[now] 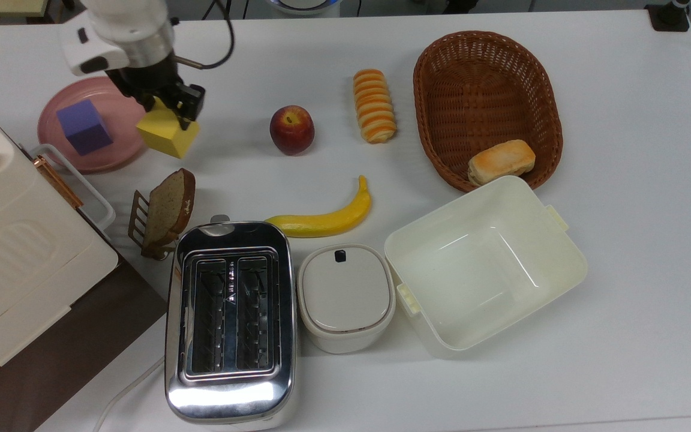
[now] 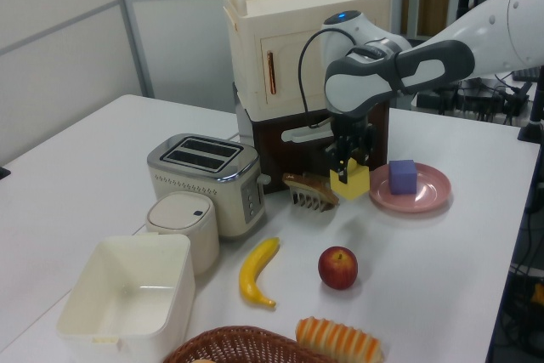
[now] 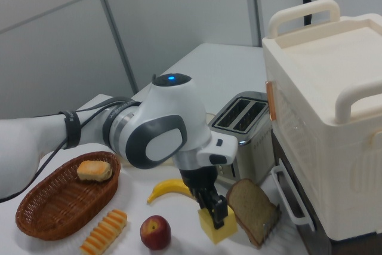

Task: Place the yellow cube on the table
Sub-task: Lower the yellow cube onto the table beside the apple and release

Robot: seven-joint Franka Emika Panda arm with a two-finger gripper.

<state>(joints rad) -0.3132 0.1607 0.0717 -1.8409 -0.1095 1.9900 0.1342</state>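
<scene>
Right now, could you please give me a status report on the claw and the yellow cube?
Claw shut on yellow cube. Cube off the pink plate, low over the table. Purple cube on plate. Bread slice close by.

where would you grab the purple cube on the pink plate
Come from straight above and close the tool on two opposite flat side faces of the purple cube. It sits alone and upright on the pink plate, whose low rim would likely hinder a side approach, with its top clear.
</scene>
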